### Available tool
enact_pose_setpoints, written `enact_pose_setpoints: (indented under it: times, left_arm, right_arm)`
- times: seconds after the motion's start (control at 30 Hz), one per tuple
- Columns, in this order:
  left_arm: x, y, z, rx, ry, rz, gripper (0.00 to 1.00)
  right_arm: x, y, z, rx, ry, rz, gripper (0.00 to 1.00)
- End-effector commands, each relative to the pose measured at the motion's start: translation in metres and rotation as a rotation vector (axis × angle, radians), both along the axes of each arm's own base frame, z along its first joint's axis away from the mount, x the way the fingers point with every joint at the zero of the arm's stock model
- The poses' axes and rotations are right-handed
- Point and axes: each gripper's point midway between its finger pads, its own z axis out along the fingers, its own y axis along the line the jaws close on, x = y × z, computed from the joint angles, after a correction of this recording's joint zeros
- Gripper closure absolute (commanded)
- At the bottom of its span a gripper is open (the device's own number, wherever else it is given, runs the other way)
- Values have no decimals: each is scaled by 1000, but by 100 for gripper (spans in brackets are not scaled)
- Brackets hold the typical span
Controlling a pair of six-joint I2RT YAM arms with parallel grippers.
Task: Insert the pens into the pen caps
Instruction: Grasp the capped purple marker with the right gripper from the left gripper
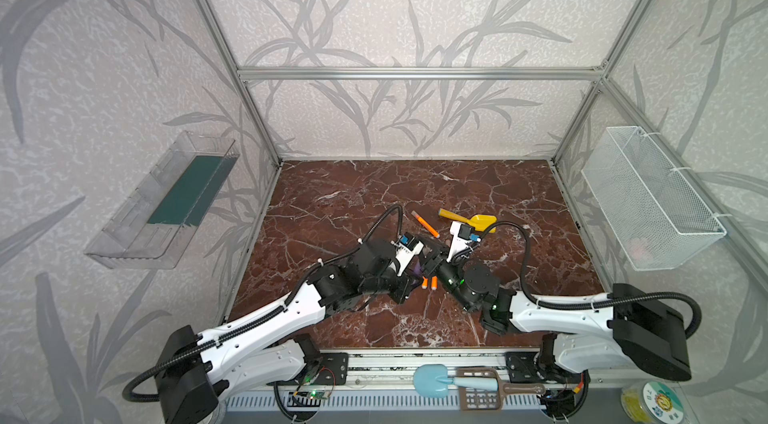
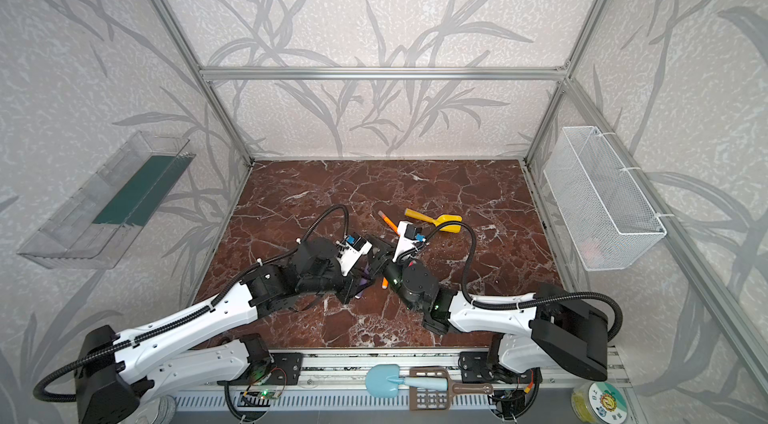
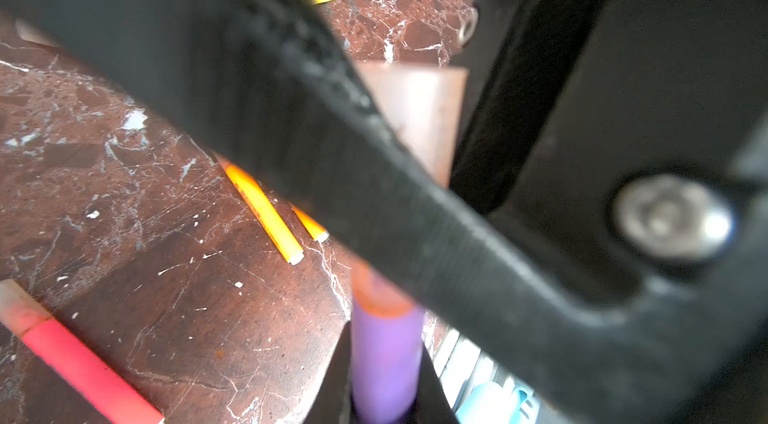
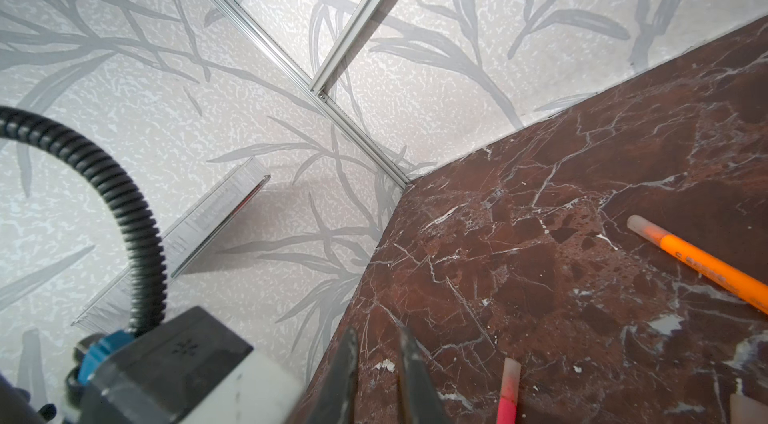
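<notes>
My left gripper is shut on a purple pen, which points up at the right gripper's black fingers. Between those fingers sits a pinkish-tan pen cap, in line with the pen's tip. In the right wrist view my right gripper shows only its fingertips, with marble behind them. In a top view both grippers meet mid-table, left gripper against right gripper. Two orange pens lie side by side on the marble. A capped orange pen lies further back. A capped red-pink pen lies nearby.
A yellow toy scoop lies behind the grippers. A blue scoop and a brown slotted scoop rest on the front rail. A wire basket hangs on the right wall, a clear bin on the left wall.
</notes>
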Motion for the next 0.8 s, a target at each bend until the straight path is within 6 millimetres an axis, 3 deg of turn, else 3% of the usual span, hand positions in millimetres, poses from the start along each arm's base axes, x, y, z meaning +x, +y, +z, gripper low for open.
enact_pose_setpoints:
  times: [0.0,0.07,0.17,0.3,0.5,0.6,0.77]
  left_arm:
    - [81,16,101,-241,-324,343,100]
    - [77,14,84,-207,-312,335,100]
    - [66,6,68,-185,-313,307,100]
    - [45,-11,65,-196,-332,231,100]
    - [23,-32,66,-258,-310,126,100]
    - [14,-38,66,-285,-301,87,100]
    - [8,-42,69,-315,-295,56,100]
  right_arm:
    - [-50,17,-58,-239,99,180,100]
    - [-46,10,-55,-261,89,148,100]
    - [-42,2,-53,-285,89,120,80]
    - [-42,3,-45,-290,50,133,64]
    - [-40,1,-37,-290,16,143,48]
    - [-35,-5,-37,-290,25,132,44]
    - [-28,-5,-43,-277,64,144,45]
